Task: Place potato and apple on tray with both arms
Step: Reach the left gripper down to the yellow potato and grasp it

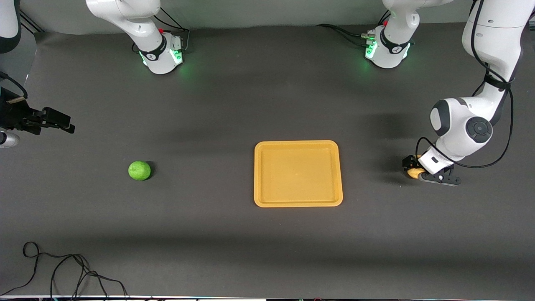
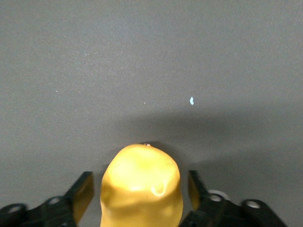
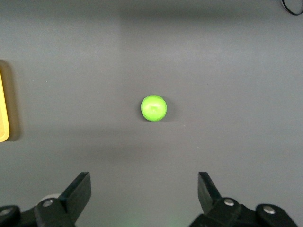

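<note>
Down at the counter point(image 1: 209, 104), toward the left arm's end, the left pincer point(image 1: 411, 171) is standing around the potato point(image 1: 413, 172), which is showing only as a small yellow-tan spot under the black fingers in the front view. At the edge of the same view, the right pincer point(image 1: 67, 125) is hanging over the right arm's end of the counter, and the green apple point(image 1: 139, 170) is lying alone on the counter, well apart from the tray point(image 1: 267, 200). The orange-yellow tray is lying between the two fruits and is carrying nothing. In the left wrist view, the left pincer point(image 2: 140, 189) is having one finger on each side of the potato point(image 2: 142, 184), and a thin gap is showing on both sides, so the fingers are standing apart and are not yet pressing it; the potato seems to be resting on the counter. In the right wrist view, the right pincer point(image 3: 144, 191) is spread wide with nothing between the fingers, looking down on the apple point(image 3: 154, 108) from well above, with the rim of the tray point(image 3: 4, 118) just visible. I am judging that the task is only beginning: no fruit is on the tray, the potato is about to be gripped, and the apple is waiting untouched.
</note>
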You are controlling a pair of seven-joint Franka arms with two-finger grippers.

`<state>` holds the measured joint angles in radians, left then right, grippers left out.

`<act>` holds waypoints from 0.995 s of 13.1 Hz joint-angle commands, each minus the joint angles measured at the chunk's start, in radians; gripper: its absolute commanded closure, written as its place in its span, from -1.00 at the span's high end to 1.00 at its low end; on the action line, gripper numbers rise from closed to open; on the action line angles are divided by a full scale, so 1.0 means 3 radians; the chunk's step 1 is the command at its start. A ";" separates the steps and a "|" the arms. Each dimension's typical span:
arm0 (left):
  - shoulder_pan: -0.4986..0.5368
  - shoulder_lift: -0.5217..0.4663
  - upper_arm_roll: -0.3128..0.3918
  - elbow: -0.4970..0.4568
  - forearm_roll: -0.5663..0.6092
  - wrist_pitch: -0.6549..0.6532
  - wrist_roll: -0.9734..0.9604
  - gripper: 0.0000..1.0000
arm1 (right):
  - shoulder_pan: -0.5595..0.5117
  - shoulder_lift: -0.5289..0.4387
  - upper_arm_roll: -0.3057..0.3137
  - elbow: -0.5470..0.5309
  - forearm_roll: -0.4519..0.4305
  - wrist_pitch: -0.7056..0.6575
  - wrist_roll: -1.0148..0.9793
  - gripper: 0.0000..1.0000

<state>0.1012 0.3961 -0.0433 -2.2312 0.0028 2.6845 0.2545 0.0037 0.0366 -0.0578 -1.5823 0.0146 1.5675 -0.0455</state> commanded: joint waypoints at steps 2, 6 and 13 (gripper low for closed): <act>0.0056 -0.0078 0.0006 -0.0110 0.0027 0.0056 0.0083 -0.28 | 0.0024 0.0052 -0.0017 0.0084 -0.0038 -0.0015 -0.0073 1.00; -0.0304 -0.0246 -0.0029 -0.0100 0.0001 -0.0142 -0.0548 -0.42 | 0.0024 0.0052 -0.0017 0.0084 -0.0038 -0.0015 -0.0073 1.00; -0.1676 -0.0171 -0.0029 0.0503 -0.0019 -0.0809 -0.2994 -0.39 | 0.0024 0.0052 -0.0017 0.0084 -0.0038 0.0001 -0.0073 1.00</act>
<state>-0.3460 0.3007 -0.0738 -2.1302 -0.0004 2.4601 -0.5313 0.0037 0.0388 -0.0578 -1.5823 0.0145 1.5688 -0.0456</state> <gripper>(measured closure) 0.335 0.000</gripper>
